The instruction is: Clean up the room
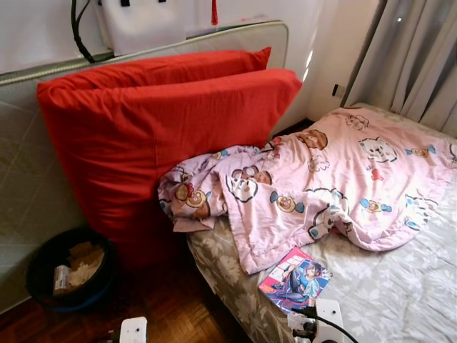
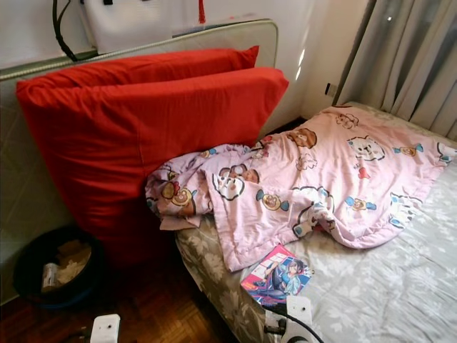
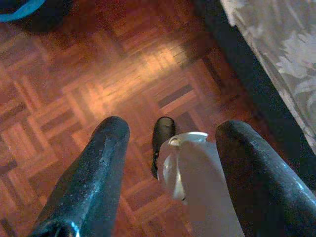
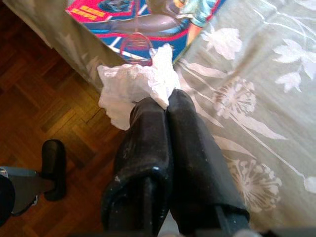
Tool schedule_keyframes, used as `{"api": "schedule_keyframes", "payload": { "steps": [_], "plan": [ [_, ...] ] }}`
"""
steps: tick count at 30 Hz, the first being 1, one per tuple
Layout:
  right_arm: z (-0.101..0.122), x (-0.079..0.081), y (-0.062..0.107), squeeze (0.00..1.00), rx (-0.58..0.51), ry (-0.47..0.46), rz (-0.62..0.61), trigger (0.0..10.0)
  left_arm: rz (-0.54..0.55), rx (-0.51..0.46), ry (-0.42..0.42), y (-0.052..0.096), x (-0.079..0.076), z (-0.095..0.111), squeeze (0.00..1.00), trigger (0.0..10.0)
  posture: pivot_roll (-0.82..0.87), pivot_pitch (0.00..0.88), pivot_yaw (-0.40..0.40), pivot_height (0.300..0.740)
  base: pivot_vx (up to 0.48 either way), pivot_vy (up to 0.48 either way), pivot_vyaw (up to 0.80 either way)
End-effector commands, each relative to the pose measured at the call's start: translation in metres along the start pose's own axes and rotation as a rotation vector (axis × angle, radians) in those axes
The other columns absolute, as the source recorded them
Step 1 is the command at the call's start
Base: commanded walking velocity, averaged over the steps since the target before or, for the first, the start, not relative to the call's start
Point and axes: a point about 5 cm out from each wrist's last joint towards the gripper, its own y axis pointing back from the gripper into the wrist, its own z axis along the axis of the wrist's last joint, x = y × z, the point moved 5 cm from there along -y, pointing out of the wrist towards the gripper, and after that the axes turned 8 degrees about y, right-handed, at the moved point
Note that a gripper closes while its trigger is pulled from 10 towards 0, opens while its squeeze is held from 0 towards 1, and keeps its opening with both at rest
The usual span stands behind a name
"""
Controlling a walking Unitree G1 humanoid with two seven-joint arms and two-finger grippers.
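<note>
Right gripper (image 4: 165, 101) pinched on crumpled tissue (image 4: 136, 86), near bed edge (image 4: 74, 44) | left gripper (image 3: 170, 131) fingers apart, empty, over floor (image 3: 74, 74) | comic book (image 1: 294, 279) cut off in wrist view

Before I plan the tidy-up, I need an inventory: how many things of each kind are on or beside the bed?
Red folded cushion: 1
Pink cartoon blanket: 1
Comic book: 1
Crumpled white tissue, pinched in the right gripper: 1
Dark bin with rubbish, on the floor: 1
Total: 5
</note>
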Motion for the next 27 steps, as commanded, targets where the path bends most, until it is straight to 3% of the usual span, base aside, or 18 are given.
{"api": "schedule_keyframes", "payload": {
  "steps": [1, 11, 27],
  "plan": [
    [-0.0013, 0.0009, 0.0, 0.0, 0.006, -0.018, -0.003, 10.0, 0.021, 0.02, 0.003, 0.0008, 0.0074, -0.0038, 0.0, 10.0, 0.1, 0.03, -0.016, 0.74, 0.0, 0.0, 0.0],
    [-0.0078, 0.0007, 0.0013, 0.0, 0.023, 0.029, 0.002, 10.0, 0.02, 0.021, -0.005, 0.0013, 0.0099, -0.0046, 0.0, 10.0, 0.1, 0.046, -0.012, 0.74, 0.0, 0.261, 0.0],
    [-0.0064, -0.0014, 0.0012, 0.0, 0.018, 0.018, -0.008, 10.0, 0.019, 0.023, -0.008, 0.0012, 0.0106, -0.0041, 0.0, 10.0, 0.1, 0.05, -0.015, 0.74, 0.0, 0.315, 0.0]
  ]
}}
